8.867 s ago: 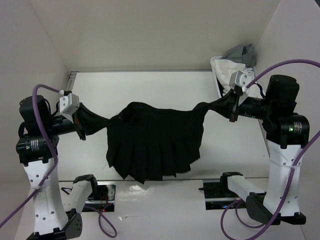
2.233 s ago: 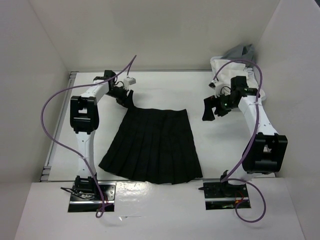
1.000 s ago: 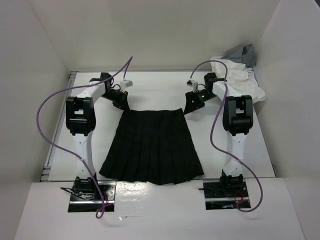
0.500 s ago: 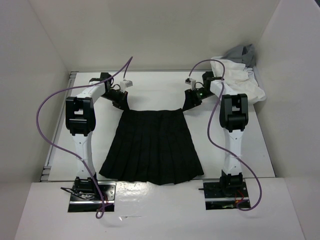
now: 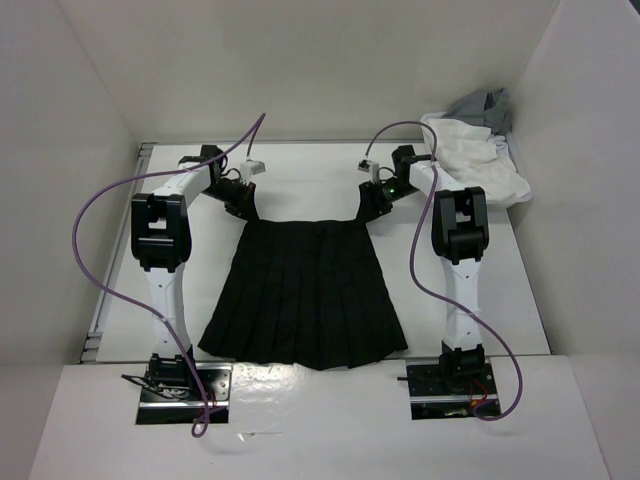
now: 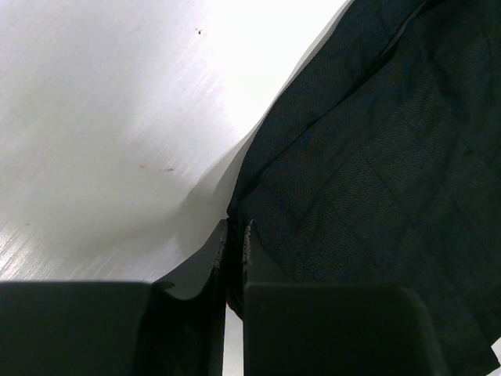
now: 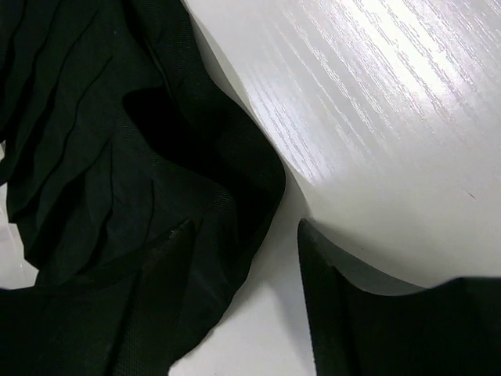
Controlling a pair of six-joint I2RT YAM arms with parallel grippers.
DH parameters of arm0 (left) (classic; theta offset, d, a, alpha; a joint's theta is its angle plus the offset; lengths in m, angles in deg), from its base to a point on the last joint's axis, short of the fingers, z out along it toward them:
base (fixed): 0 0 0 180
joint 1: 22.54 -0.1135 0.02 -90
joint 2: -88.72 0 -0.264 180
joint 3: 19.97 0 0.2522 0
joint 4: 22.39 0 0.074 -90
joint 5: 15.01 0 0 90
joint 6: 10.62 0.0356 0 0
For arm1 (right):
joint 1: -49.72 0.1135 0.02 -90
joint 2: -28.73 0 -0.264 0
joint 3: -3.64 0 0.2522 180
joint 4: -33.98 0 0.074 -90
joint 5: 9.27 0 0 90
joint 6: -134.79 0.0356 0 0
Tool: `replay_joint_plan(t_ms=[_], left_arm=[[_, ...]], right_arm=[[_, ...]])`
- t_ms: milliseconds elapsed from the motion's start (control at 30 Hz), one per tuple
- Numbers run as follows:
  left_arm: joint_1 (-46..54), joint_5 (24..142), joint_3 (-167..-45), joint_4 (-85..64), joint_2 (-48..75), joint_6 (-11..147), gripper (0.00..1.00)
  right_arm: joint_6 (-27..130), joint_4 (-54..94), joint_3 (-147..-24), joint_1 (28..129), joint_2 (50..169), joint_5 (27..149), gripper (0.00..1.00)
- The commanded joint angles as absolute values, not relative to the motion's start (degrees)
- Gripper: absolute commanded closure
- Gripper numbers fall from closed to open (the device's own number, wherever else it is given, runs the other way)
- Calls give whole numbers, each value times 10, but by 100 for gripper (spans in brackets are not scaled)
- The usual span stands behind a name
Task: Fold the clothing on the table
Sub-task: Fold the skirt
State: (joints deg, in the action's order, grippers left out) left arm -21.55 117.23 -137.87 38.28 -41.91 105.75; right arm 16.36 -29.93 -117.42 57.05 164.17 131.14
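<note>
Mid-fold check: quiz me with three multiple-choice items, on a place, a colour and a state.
1. The waistband of the skirt lies: A) toward the far side of the table B) at the near edge C) off the table.
2. In the far right corner lie: A) two red cloths B) two black cloths C) a white cloth and a grey cloth.
3. The right tool is: A) shut empty B) open at the skirt's corner C) out of view.
Answers: A, the wide hem lies nearest; C, grey sits behind white; B, fabric sits between parted fingers.
</note>
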Motion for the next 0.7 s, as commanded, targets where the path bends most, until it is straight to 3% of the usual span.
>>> replay_joint_plan(t_ms=[0,67,167,200,267,300,667], left_arm=[[-214,1181,-1379,389,-405,1058,100],[-214,1181,-1379,389,-405,1058,100],[-214,1181,-1379,389,-405,1058,100],[-214,1181,-1379,389,-405,1058,100],[-214,1181,-1384,389,-405,1058,100],[-214,1181,-1384,389,-405,1058,100],[-285,1303,-1429,451,-430,1075,97]], right_arm=[[151,-309,-1197,572,1642,1329,41],[151,-309,-1197,572,1642,1329,47],[151,-309,-1197,572,1647,1329,63],[151,-309,-1197,572,1647,1329,74],[151,-309,-1197,572,1647,1324,86],[151,-309,-1197,572,1647,1319,100],[182,-281,-1187,544,1642,1292,100]])
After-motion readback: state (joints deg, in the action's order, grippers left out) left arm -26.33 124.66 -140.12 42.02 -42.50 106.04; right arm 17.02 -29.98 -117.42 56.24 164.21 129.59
